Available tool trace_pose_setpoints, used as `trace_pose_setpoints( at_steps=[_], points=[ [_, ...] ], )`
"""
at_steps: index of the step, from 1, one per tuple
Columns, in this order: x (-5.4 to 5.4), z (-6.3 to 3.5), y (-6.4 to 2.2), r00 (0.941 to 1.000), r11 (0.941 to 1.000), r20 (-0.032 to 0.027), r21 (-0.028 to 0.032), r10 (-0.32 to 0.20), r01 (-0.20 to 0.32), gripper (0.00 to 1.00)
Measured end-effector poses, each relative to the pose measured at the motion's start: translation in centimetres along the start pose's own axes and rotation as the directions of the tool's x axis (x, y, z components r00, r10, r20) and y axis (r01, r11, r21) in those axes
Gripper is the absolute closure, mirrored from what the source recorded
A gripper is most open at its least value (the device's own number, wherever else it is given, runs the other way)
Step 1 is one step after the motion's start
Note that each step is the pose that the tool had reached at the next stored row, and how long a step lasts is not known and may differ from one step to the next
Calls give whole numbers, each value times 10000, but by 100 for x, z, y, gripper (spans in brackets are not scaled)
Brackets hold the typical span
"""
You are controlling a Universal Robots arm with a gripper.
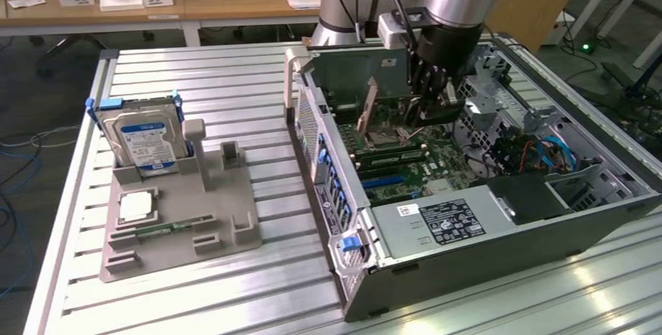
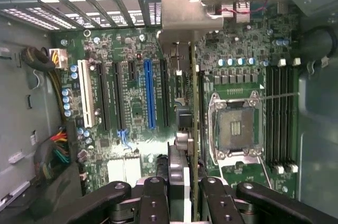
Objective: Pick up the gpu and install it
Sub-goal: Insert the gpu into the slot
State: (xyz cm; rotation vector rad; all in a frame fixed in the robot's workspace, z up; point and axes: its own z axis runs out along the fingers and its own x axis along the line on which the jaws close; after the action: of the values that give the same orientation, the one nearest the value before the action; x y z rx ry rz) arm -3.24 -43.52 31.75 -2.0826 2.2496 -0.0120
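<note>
The gripper (image 1: pixel 432 108) is reaching down into the open case (image 1: pixel 517 226), its fingers (image 2: pixel 211 197) pinching the gpu (image 2: pixel 193 108) between them. The gpu is standing edge-on over the motherboard (image 2: pixel 132 76), between the blue slot (image 2: pixel 149 94) and the CPU socket (image 2: pixel 236 126) (whether it is seated, I cannot tell). Its metal bracket (image 2: pixel 185 12) is sitting at the far end from the fingers.
</note>
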Motion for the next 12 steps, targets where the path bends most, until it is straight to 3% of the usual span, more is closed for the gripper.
trace_pose_setpoints(
  at_steps=[12],
  points=[
    [125, 77, 9, 9989, 9988, 26, -66, -475, 476, 72]
  ],
)
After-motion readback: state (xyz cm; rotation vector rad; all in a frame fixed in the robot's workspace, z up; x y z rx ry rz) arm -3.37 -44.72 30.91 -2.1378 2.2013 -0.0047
